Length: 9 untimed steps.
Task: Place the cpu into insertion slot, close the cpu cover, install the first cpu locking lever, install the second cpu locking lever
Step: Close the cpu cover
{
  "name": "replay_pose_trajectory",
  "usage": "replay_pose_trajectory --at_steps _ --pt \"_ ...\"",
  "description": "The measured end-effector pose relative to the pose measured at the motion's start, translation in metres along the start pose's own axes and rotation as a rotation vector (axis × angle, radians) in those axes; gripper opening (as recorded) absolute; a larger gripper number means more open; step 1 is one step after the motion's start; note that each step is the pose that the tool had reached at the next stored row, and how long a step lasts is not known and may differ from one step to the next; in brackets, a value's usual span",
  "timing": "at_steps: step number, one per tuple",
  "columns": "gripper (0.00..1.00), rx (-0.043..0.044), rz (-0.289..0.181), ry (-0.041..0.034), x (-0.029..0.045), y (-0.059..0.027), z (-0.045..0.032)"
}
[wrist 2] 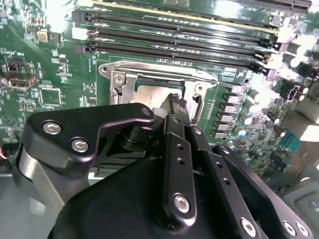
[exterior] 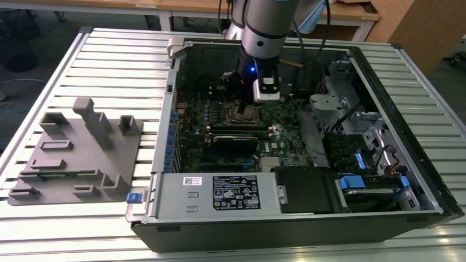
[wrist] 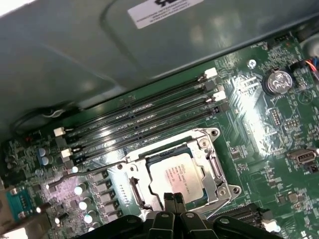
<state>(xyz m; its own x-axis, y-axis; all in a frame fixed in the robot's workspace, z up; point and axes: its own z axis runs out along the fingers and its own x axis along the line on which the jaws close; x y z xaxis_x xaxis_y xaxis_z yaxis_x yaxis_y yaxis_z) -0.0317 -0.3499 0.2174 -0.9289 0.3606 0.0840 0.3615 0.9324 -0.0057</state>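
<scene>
The cpu [wrist: 175,173], a silver-grey square chip, lies flat in the insertion slot [wrist: 209,134] on the green motherboard [wrist: 259,144]. The cpu cover [wrist: 215,167], a thin metal frame, lies down around the chip. My gripper [wrist: 172,198] is shut with nothing held, its tips right at the chip's edge on the cover; whether they touch I cannot tell. The second wrist view has the gripper [wrist 2: 175,102] over the cpu [wrist 2: 147,92] and the cover [wrist 2: 117,82]. A thin wire locking lever [wrist: 94,172] runs out from the slot's side. In the exterior view the gripper [exterior: 244,109] reaches down into the open case.
Long black memory slots [wrist: 139,117] run beside the socket, and a coin battery [wrist: 278,81] sits farther off. The case holds a power supply [exterior: 218,191] and a drive cage [exterior: 364,158]. A grey fixture block [exterior: 73,153] stands at the exterior view's left.
</scene>
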Motion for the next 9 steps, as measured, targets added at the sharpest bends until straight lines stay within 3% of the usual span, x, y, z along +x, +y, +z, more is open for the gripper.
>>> replay_pose_trajectory --at_steps 7,9 --pt "0.11 -0.0003 -0.002 -0.0009 0.0004 -0.0002 0.0" --pt "0.11 -0.0081 -0.003 -0.0006 0.0009 -0.0004 -0.0001"
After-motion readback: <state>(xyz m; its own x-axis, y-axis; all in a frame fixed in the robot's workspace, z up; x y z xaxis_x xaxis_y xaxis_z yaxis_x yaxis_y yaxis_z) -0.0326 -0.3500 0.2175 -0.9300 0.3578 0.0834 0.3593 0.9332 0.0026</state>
